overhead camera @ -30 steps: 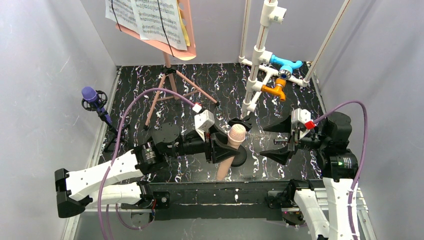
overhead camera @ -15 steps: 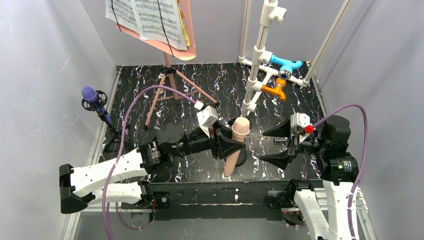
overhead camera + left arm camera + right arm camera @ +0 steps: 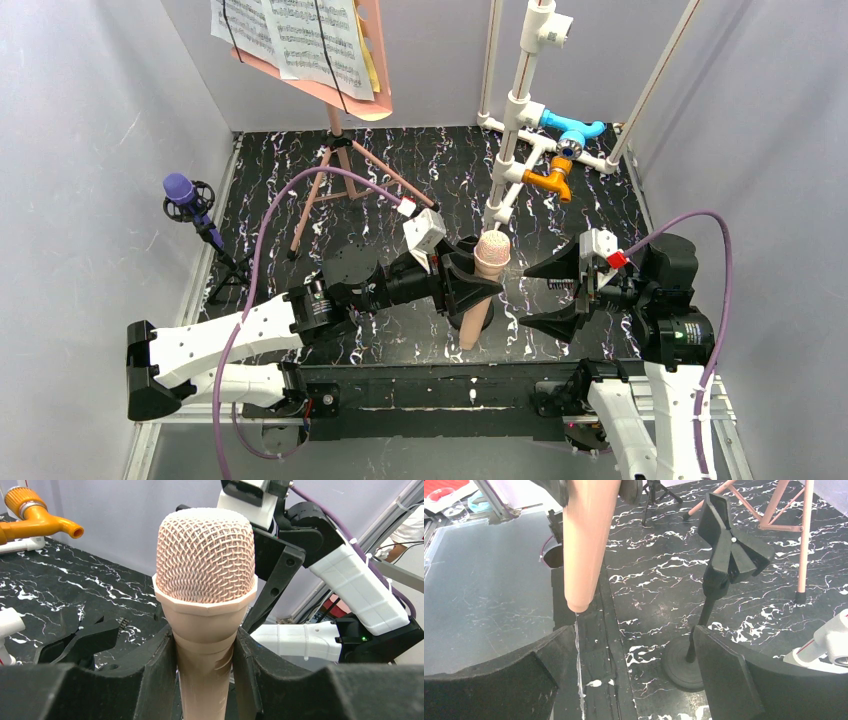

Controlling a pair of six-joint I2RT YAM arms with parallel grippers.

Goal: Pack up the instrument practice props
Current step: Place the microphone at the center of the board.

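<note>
The beige microphone (image 3: pixel 486 272) hangs upright above the mat, head up, with my left gripper (image 3: pixel 480 289) shut on its body just under the mesh head (image 3: pixel 205 560). The jaws press both sides of the handle (image 3: pixel 204 680). The microphone's lower end (image 3: pixel 583 580) hangs free above the table's near edge. My right gripper (image 3: pixel 528 294) stands open just right of it with nothing between its fingers (image 3: pixel 729 680). The purple microphone (image 3: pixel 180 188) sits on a small black tripod (image 3: pixel 226 272) at the left. The pink sheet-music holder (image 3: pixel 372 60) with music pages (image 3: pixel 300 35) stands at the back.
An empty black clip stand (image 3: pixel 730 555) with a round base (image 3: pixel 681 664) stands on the mat right behind the held microphone. The white pipe frame (image 3: pixel 520 110) with blue and orange fittings (image 3: pixel 552 180) stands back right. Grey walls close in both sides.
My left arm has carried the beige microphone to the right, toward the right gripper. The right gripper has stayed open and shifted slightly.
</note>
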